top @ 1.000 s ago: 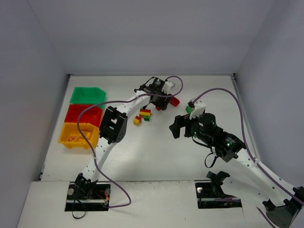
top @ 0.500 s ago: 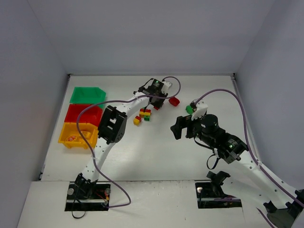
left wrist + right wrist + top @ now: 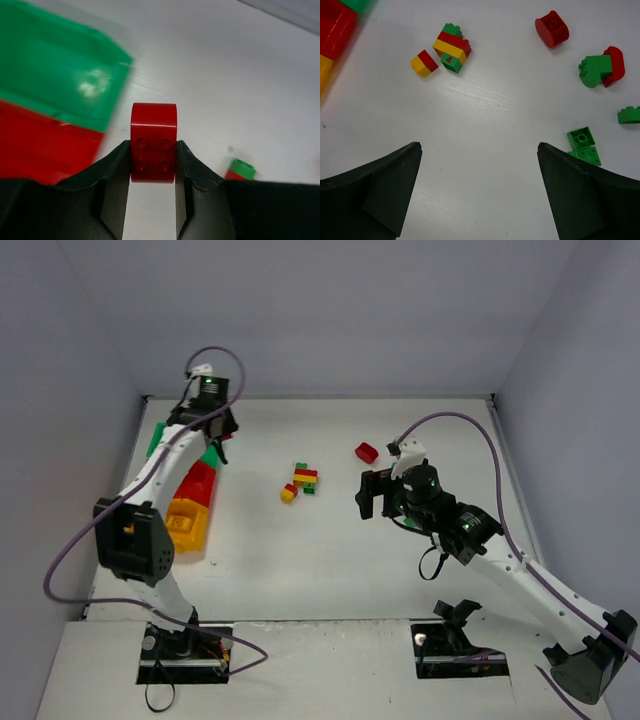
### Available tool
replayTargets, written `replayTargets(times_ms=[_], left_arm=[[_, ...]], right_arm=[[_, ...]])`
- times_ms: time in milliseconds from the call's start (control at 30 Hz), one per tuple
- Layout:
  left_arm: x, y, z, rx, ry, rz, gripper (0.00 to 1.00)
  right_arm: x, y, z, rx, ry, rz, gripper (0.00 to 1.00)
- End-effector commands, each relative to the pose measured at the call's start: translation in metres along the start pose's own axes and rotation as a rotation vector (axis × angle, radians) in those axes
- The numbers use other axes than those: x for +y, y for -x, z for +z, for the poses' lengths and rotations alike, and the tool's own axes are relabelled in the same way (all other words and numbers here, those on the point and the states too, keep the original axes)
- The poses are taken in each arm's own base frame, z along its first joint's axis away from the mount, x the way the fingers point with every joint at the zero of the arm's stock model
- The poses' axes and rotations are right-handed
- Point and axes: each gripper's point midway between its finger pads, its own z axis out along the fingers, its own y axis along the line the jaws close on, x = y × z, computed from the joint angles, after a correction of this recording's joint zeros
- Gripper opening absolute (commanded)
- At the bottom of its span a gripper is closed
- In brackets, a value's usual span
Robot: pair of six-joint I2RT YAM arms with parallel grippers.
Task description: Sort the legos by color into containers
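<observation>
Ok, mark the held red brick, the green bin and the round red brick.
held red brick (image 3: 153, 142), left wrist view, studded face.
green bin (image 3: 50, 65), left wrist view, bare surface.
round red brick (image 3: 552, 29), right wrist view, middle.

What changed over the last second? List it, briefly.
The left hand closed on a red brick at mid-table and swung left, carrying it over to the green bin and red bin. The right hand stayed open, nearly where it was. The mixed brick cluster and the loose red brick did not move.
</observation>
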Motion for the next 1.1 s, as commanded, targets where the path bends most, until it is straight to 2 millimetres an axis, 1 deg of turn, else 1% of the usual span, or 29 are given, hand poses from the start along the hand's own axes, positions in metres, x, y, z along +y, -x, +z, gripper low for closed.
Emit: replayTargets(times_ms=[0, 33, 67, 133, 167, 233, 267, 300, 367, 433, 467, 533, 567, 600, 667, 700, 767, 800, 833, 867, 900, 933, 967, 1000, 1033, 1067], left_arm=[[0.066, -0.007, -0.026, 0.003, 0.181, -0.224, 0.00], [0.087, -0.008, -0.026, 0.004, 0.220, -0.269, 0.00], [0.101, -0.020, -0.025, 0.028, 0.253, -0.278, 0.00], [0.121, -0.023, -0.031, 0.025, 0.300, -0.309, 0.00], [0.138, -0.029, -0.031, 0.045, 0.337, -0.330, 0.00], [0.152, -0.033, -0.032, 0.053, 0.364, -0.346, 0.00], [0.164, -0.039, -0.029, 0.065, 0.390, -0.359, 0.05], [0.177, -0.041, -0.026, 0.076, 0.409, -0.390, 0.08], [0.186, -0.049, -0.021, 0.101, 0.425, -0.410, 0.10], [0.193, -0.054, -0.016, 0.117, 0.436, -0.427, 0.14], [0.199, -0.055, -0.013, 0.122, 0.448, -0.439, 0.22], [0.202, -0.053, -0.011, 0.120, 0.447, -0.453, 0.28], [0.204, -0.052, -0.009, 0.122, 0.448, -0.459, 0.35], [0.203, -0.048, -0.009, 0.116, 0.439, -0.461, 0.40], [0.200, -0.044, -0.008, 0.115, 0.425, -0.460, 0.45], [0.199, -0.043, -0.008, 0.117, 0.419, -0.458, 0.49], [0.198, -0.038, -0.011, 0.110, 0.410, -0.461, 0.54], [0.196, -0.037, -0.013, 0.108, 0.404, -0.458, 0.58], [0.196, -0.035, -0.015, 0.103, 0.399, -0.458, 0.60], [0.195, -0.032, -0.018, 0.092, 0.392, -0.458, 0.61], [0.193, -0.031, -0.020, 0.093, 0.379, -0.457, 0.62], [0.192, -0.031, -0.023, 0.095, 0.373, -0.457, 0.63], [0.188, -0.026, -0.029, 0.084, 0.355, -0.460, 0.63], [0.182, -0.026, -0.032, 0.088, 0.320, -0.463, 0.63], [0.177, -0.024, -0.036, 0.083, 0.299, -0.461, 0.63], [0.172, -0.021, -0.044, 0.070, 0.269, -0.454, 0.63]], right_arm=[[0.000, 0.033, 0.006, -0.080, -0.031, 0.009, 0.97], [0.001, 0.034, 0.008, -0.077, -0.029, 0.007, 0.97], [0.002, 0.034, 0.010, -0.076, -0.029, 0.008, 0.97], [0.002, 0.033, 0.015, -0.069, -0.036, 0.011, 0.97], [0.002, 0.033, 0.016, -0.068, -0.040, 0.014, 0.97], [0.000, 0.031, 0.019, -0.062, -0.053, 0.024, 0.97], [0.000, 0.030, 0.020, -0.062, -0.056, 0.025, 0.97], [-0.001, 0.028, 0.022, -0.056, -0.063, 0.031, 0.97], [-0.003, 0.027, 0.024, -0.054, -0.073, 0.033, 0.97], [-0.005, 0.026, 0.026, -0.052, -0.087, 0.034, 0.97], [-0.006, 0.025, 0.027, -0.049, -0.092, 0.036, 0.97], [-0.008, 0.025, 0.029, -0.049, -0.105, 0.034, 0.98], [-0.009, 0.024, 0.032, -0.044, -0.115, 0.036, 0.98], [-0.012, 0.023, 0.033, -0.040, -0.123, 0.038, 0.98], [-0.014, 0.021, 0.039, -0.027, -0.135, 0.040, 0.98], [-0.017, 0.021, 0.043, -0.027, -0.143, 0.044, 0.98], [-0.019, 0.022, 0.050, -0.018, -0.147, 0.040, 0.98], [-0.024, 0.024, 0.054, -0.020, -0.154, 0.026, 0.98], [-0.026, 0.027, 0.056, -0.024, -0.158, 0.021, 0.98], [-0.029, 0.025, 0.063, -0.010, -0.164, 0.010, 0.98], [-0.027, 0.031, 0.068, -0.017, -0.129, -0.022, 0.98], [-0.034, 0.035, 0.072, -0.022, -0.130, -0.030, 0.98], [-0.038, 0.034, 0.079, -0.009, -0.129, -0.047, 0.98], [-0.043, 0.039, 0.083, -0.015, -0.133, -0.056, 0.98], [-0.055, 0.048, 0.089, -0.036, -0.144, -0.058, 0.98], [-0.064, 0.043, 0.099, -0.013, -0.150, -0.053, 0.97]])
